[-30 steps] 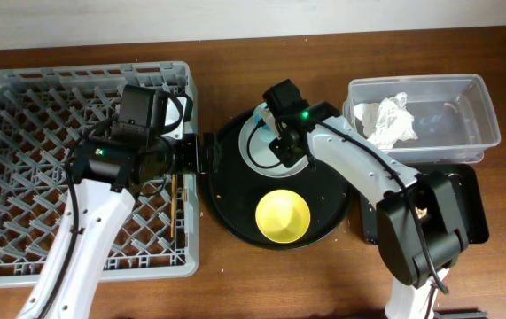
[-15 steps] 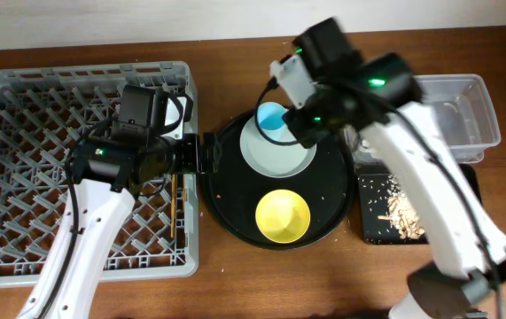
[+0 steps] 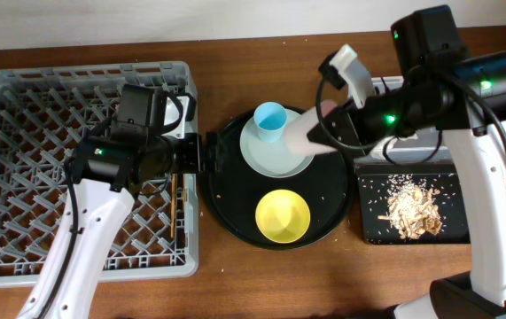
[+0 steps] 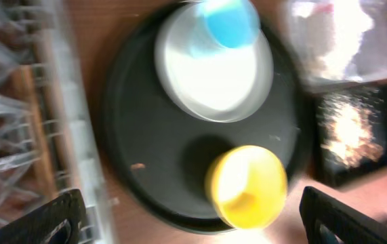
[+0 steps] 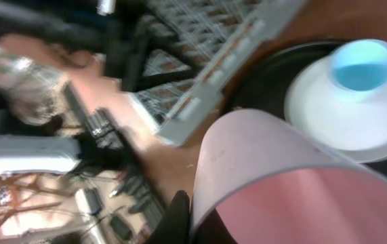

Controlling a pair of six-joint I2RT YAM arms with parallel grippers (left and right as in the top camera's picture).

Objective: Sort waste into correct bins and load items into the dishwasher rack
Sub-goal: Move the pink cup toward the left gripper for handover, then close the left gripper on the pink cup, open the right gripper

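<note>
Since the large square grey plastic dishwasher rack (image 3: 22, 133) lies beside the large round black tray (image 3: 226, 190), the right fingers (image 5: 178, 218) grip the small pink cup (image 3: 308, 135) tilted in the air over the pale grey-green round plate (image 3: 270, 158), presumably for carrying over; the left fingers (image 4: 51, 217) wait wide by the rack's edge; a second ago the right fingers sat low on that plate, with the cup unlifted.

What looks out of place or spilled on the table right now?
A stray crumb lies on the round black tray, between the yellow bowl and the dishwasher rack. The pink cup is held sideways in the air. Pale scraps and white grains lie scattered on the black square tray.
</note>
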